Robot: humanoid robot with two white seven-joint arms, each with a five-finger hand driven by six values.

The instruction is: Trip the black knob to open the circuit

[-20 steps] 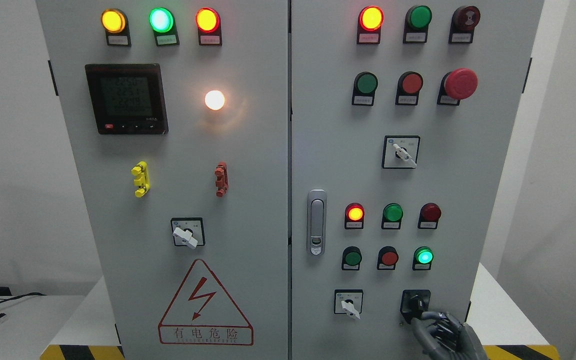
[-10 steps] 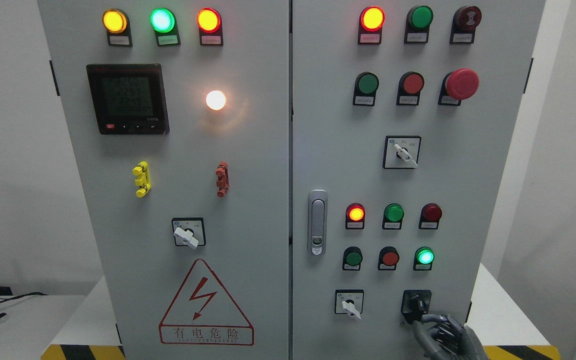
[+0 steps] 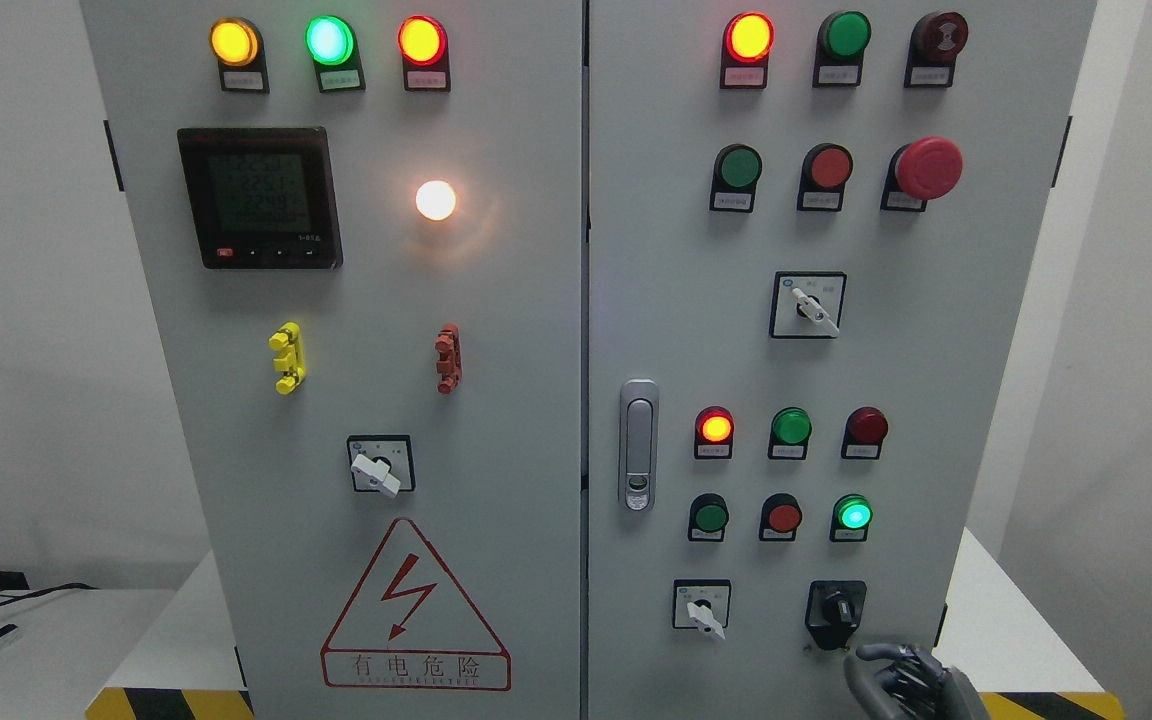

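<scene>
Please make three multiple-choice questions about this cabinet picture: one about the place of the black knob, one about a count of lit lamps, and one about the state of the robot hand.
1. Where is the black knob on the cabinet?
A. top left
B. bottom right
C. beside the meter

2. How many lamps glow in the top row of the left door?
A. one
B. two
C. three

3. What is the right hand doing?
A. gripping the knob
B. below the knob, holding nothing
C. pressing the red mushroom button

Answers:
1 B, it sits at the foot of the right door.
2 C, yellow, green and red lamps all glow.
3 B, a gap shows between knob and fingers.
</scene>
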